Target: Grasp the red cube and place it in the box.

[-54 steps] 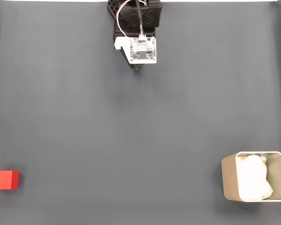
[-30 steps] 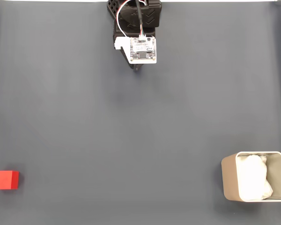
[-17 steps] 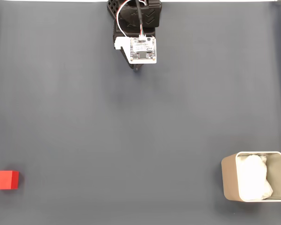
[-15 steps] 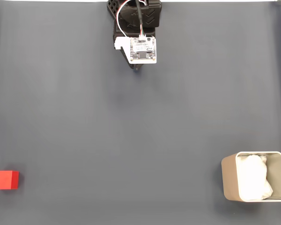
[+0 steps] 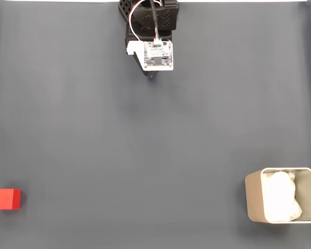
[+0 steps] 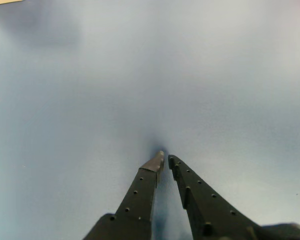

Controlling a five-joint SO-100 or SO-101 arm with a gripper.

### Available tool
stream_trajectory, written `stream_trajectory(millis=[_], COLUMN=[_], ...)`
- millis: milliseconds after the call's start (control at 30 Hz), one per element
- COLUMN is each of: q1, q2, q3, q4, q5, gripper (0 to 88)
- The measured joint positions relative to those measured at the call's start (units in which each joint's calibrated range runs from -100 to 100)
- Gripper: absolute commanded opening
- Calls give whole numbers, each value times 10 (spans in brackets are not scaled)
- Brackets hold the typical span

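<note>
In the fixed view the cube [image 5: 5, 199] sits far down and to the left of the gripper [image 5: 153, 75], well apart from it. The box [image 5: 253, 199] is far right of the cube. The cube has no long axis; its faces lie square to the mat [image 5: 145, 155] edges. In the wrist view the gripper [image 6: 164, 159] is nearly pressed together, holding nothing.

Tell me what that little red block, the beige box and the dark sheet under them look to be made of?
The red cube looks like matte plastic or painted wood: flat, even colour, no shine. The box seems thin-walled plastic or card with rounded corners; the white lining inside looks like crumpled paper or cloth. The table cover seems a smooth, dull grey mat.
</note>
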Motion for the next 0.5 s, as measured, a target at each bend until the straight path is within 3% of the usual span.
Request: stream_trajectory(millis=[500], q1=[2], q2=[40], q3=[-18], q4=[-175], q5=[6], gripper=[0])
